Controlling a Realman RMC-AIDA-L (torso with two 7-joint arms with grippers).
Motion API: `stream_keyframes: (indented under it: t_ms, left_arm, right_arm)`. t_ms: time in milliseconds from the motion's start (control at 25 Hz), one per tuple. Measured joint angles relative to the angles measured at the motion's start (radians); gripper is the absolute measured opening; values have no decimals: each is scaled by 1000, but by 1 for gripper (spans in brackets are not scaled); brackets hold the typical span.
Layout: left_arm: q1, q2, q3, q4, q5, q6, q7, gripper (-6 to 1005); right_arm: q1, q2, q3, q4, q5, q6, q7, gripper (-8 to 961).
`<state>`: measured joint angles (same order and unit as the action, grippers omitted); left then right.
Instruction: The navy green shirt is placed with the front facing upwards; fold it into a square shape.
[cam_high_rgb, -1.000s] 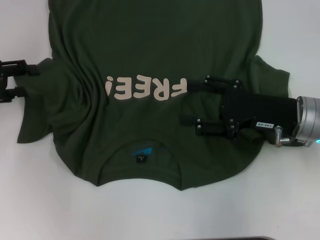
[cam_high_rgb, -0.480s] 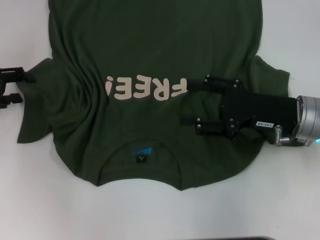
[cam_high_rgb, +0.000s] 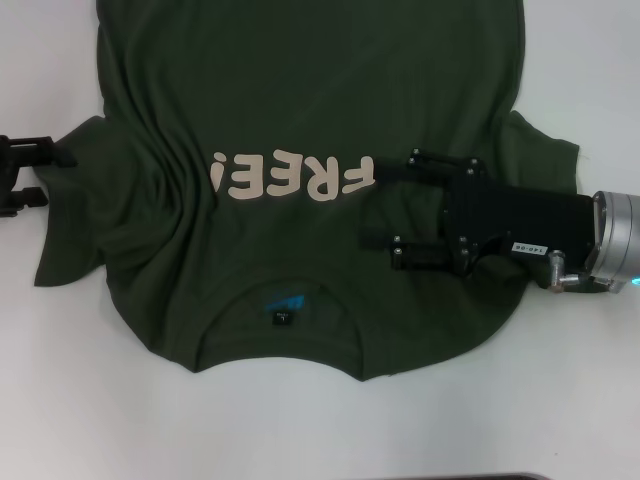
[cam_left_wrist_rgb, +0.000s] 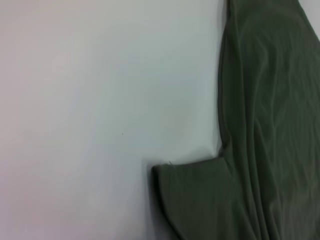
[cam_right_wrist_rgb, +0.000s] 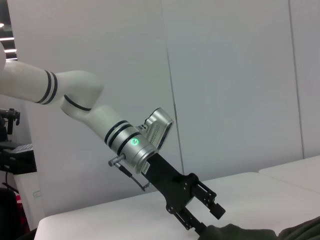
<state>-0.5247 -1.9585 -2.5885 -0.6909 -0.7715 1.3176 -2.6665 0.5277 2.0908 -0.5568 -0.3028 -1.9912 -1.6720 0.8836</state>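
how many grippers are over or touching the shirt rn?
2. The right gripper lies open over the navy green shirt beside the FREE! lettering. The left gripper sits open at the shirt's left sleeve edge; contact unclear.

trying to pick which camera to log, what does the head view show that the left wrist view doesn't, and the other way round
Only the head view shows the cream "FREE!" lettering, the blue collar label, the right pincer lying open over the chest, and the left pincer open at the sleeve edge. Only the left wrist view shows a close look at one sleeve's hem, with no pincer in sight. Both show the dark olive-green cotton T-shirt lying on the white table.
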Motion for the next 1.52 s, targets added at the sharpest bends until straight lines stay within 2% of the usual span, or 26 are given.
stream_keyframes:
  t_ms: [720,1000,1240,1520]
  left_arm:
    - [-24,-7,46,33,0,-32,0,750]
    - [-39,-3,52,63,0,-42,-5,749]
    - [-54,10,80,55,0,-11,-21,726]
    - [-64,15,115,62,0,-17,-35,498]
  right_arm:
    - [0,-2,-1,-1,0,0,0,822]
    - [0,-2,-2,-1,0,0,0,822]
    - [-2,-2,-2,-1,0,0,0,824]
    - [0,-2,-2,-1,0,0,0,824]
